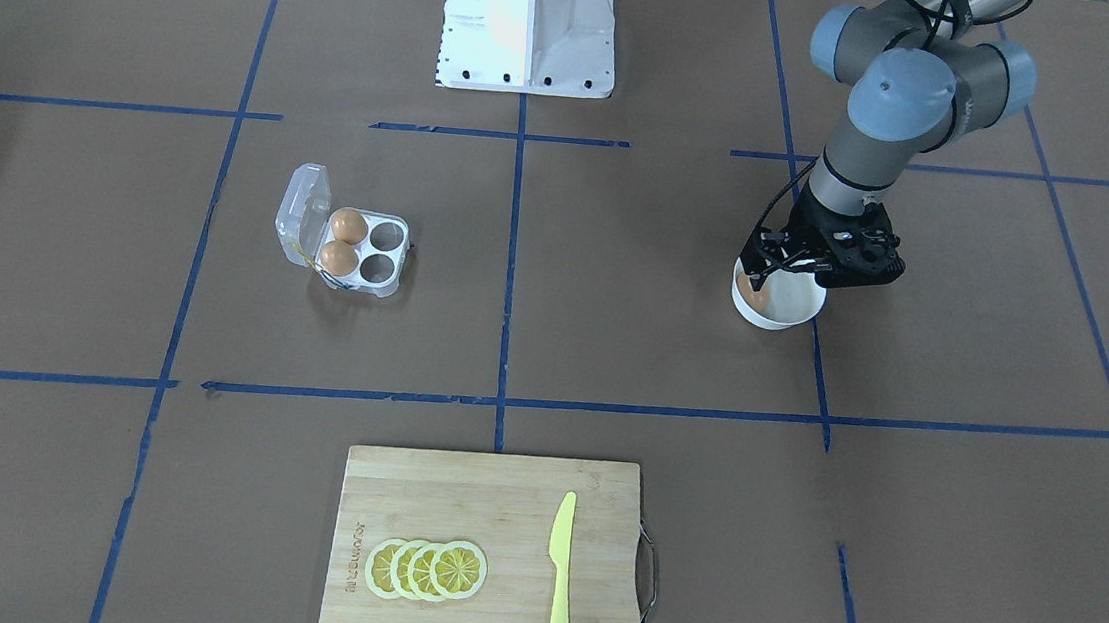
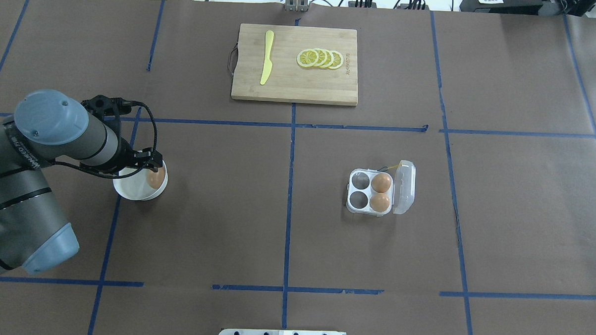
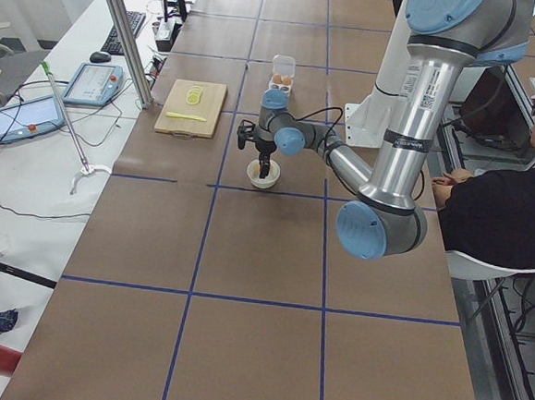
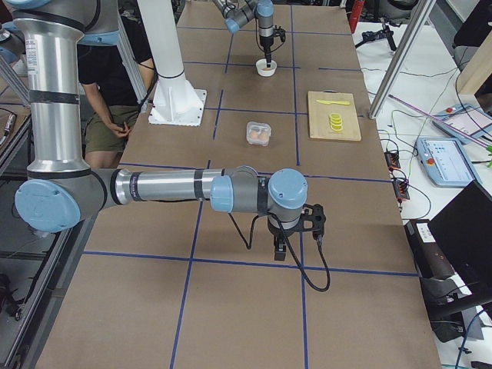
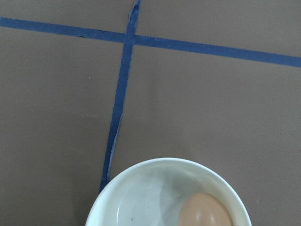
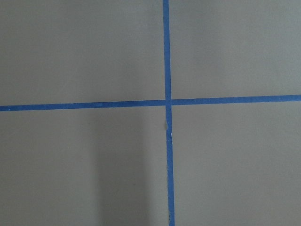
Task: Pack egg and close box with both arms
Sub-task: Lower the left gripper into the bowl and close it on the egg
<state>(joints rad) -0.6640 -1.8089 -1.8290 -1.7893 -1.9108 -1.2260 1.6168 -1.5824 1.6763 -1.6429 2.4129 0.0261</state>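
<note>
The clear egg box (image 1: 385, 255) (image 2: 358, 192) lies with its lid (image 1: 302, 211) open. Two eggs (image 1: 349, 225) (image 1: 338, 258) fill the cups beside the lid; the two other cups are empty. A third egg (image 1: 750, 295) (image 2: 155, 178) (image 5: 204, 211) lies in a white bowl (image 1: 787, 312) (image 2: 131, 189). My left gripper (image 1: 767, 270) (image 2: 154, 163) hangs over the bowl just above that egg and looks open. My right gripper (image 4: 281, 247) shows only in the exterior right view, low over bare table far from the box; I cannot tell its state.
A wooden cutting board (image 1: 458, 494) at the operators' side holds lemon slices (image 1: 427, 568) and a yellow knife (image 1: 559, 578). The white base pedestal (image 1: 530, 18) stands at the robot's side. A seated person (image 3: 508, 200) is beside the table.
</note>
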